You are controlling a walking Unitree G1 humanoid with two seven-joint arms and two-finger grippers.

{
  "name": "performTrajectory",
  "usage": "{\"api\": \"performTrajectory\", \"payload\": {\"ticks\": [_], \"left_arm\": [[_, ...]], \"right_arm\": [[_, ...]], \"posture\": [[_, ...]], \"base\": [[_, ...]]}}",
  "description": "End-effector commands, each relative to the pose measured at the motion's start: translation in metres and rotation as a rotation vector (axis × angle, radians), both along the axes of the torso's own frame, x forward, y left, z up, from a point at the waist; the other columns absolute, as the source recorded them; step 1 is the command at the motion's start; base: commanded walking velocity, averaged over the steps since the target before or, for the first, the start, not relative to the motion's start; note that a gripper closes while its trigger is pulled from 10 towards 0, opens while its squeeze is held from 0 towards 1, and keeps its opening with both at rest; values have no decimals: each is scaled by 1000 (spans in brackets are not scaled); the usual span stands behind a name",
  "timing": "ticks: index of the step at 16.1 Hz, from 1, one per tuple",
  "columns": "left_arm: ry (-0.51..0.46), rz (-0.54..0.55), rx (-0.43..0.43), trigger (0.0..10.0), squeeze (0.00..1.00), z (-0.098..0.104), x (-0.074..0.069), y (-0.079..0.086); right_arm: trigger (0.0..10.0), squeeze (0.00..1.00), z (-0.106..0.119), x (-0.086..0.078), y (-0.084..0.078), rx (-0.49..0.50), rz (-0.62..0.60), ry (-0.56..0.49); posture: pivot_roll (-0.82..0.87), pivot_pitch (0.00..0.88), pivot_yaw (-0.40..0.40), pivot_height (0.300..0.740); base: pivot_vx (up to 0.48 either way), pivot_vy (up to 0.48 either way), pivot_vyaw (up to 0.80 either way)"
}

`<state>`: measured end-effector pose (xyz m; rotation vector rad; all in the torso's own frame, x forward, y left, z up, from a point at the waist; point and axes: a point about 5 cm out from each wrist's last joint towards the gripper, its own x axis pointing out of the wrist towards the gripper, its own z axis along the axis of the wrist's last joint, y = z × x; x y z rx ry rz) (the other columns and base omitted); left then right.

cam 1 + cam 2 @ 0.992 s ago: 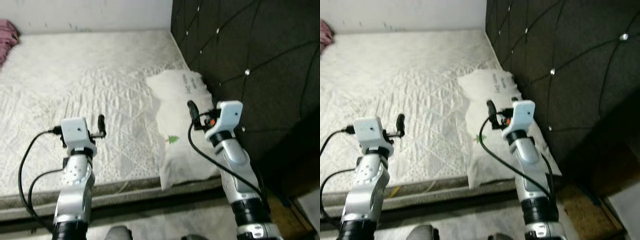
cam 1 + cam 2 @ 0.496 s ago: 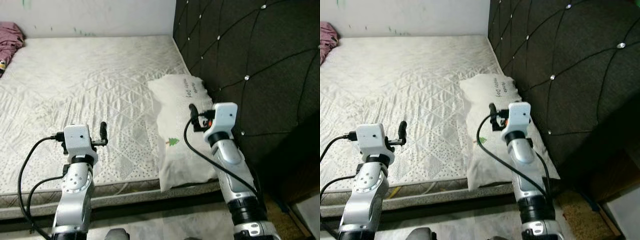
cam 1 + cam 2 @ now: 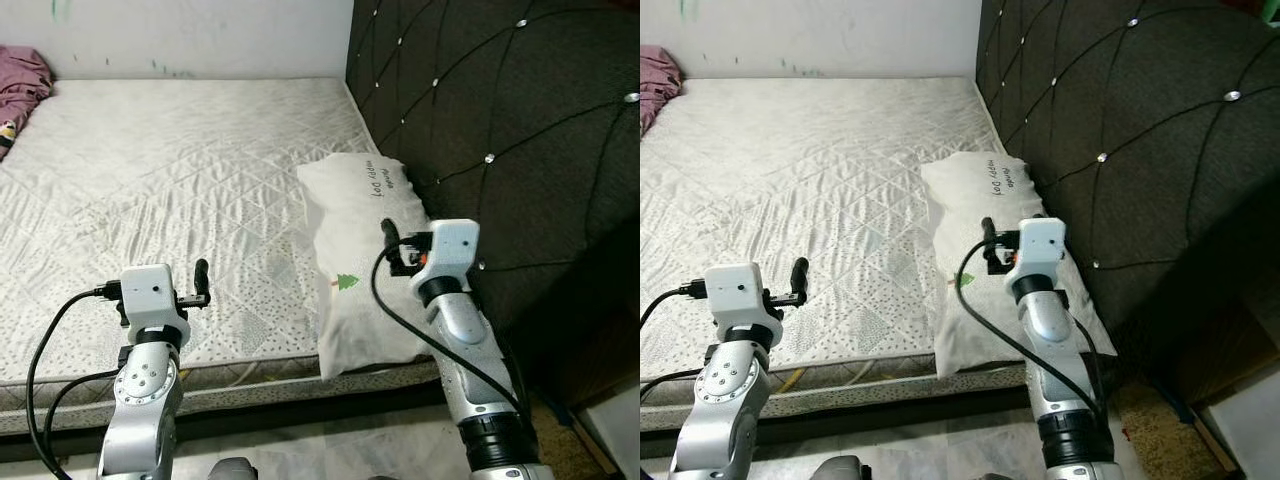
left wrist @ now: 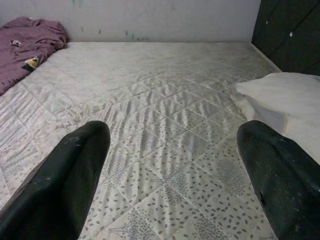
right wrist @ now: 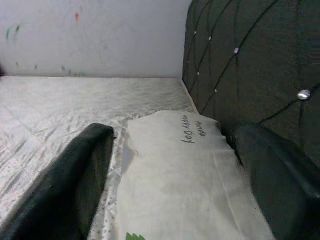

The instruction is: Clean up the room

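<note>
Both arms sit a little lower in the head views than 1 second ago, and more of the bed's far end now shows, so the camera has tilted up or drawn back; nothing on the bed has shifted.

Right gripper [image 5: 165,180]: jaws spread wide, holding nothing, hovering over the near half of the pillow [image 3: 362,250]. Left gripper [image 4: 170,170]: jaws also wide apart and empty, held above the mattress [image 3: 180,170] near its front edge.

Farther out, the white pillow lies along the right side of the bed, touching the dark tufted headboard [image 3: 500,120]. It carries a small green tree print and a line of writing, and its near end overhangs the mattress edge. A crumpled purple cloth [image 4: 27,42] with a small yellow item on it lies at the far left corner, well apart from both grippers. A pale wall [image 3: 200,35] runs behind the bed.

Step in hand, judged: lining up on the pillow to straighten it. Next move likely calls for lowering the right gripper onto the pillow and closing on its cover.
</note>
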<state>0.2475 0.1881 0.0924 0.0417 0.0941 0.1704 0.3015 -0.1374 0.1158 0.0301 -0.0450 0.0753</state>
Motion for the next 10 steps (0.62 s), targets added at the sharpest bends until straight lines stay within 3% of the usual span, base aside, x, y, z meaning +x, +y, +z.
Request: {"api": "performTrajectory", "payload": {"ticks": [1,2,3,10], "left_arm": [[-3,-15,-5,10000,0,3,2,-2],[-5,-13,-10,10000,0,5,2,-1],[-4,-11,-13,10000,0,5,3,0],[-2,-20,-22,10000,0,5,4,-2]], "right_arm": [[10000,1000,1,-1,-5,5,-19,7],[10000,1000,1,-2,-5,12,-17,8],[10000,0,1,-2,-4,13,-15,11],[10000,0,2,-3,-3,24,11,26]], "posture": [[36,39,-31,740],[38,43,-30,740],[38,44,-30,740],[34,45,-42,740]], "base": [[0,476,0],[0,476,0],[0,476,0],[0,476,0]]}}
